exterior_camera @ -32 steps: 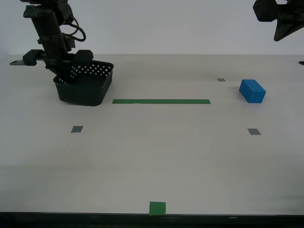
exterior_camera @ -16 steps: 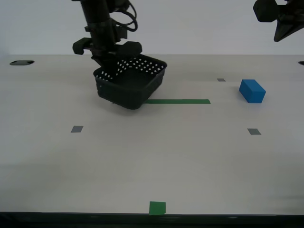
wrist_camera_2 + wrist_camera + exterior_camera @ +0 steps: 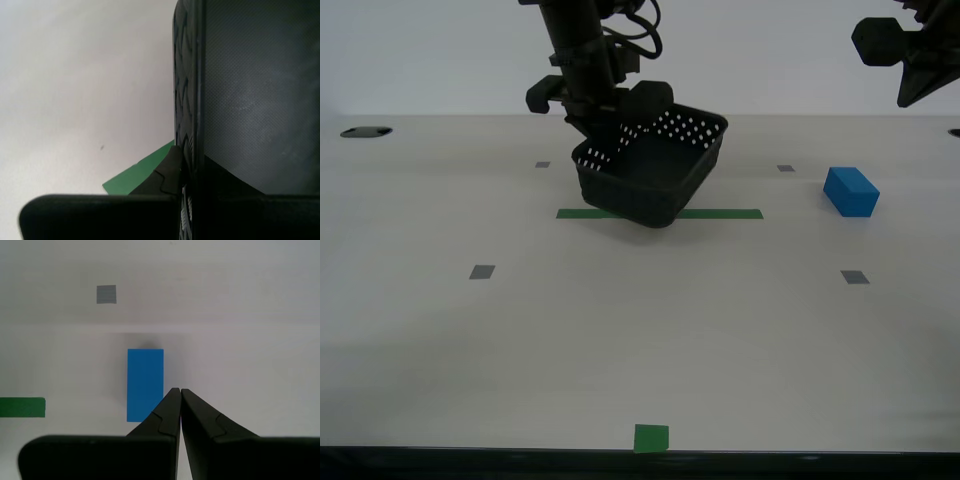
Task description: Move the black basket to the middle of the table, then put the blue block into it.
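Note:
The black basket (image 3: 660, 185) hangs tilted over the middle of the green tape strip (image 3: 720, 213) on the table (image 3: 640, 330). My second gripper (image 3: 603, 135) is shut on the basket's near-left rim. In the second wrist view the basket wall (image 3: 250, 100) fills the frame between the jaws of my second gripper (image 3: 187, 150). The blue block (image 3: 851, 191) lies on the table at the exterior view's right. My first gripper (image 3: 910, 85) hovers high above it, shut and empty. In the first wrist view my first gripper (image 3: 180, 390) points down at the block (image 3: 145, 380).
Small grey tape squares (image 3: 481, 271) (image 3: 854, 277) (image 3: 786, 168) mark the table, and one shows in the first wrist view (image 3: 106, 294). A green square (image 3: 651, 437) sits at the front edge. A dark hole (image 3: 365, 131) is at the back left.
My second gripper has carried the basket from the exterior view's left to the middle, over the green strip, and tilted it. The blue block has not moved.

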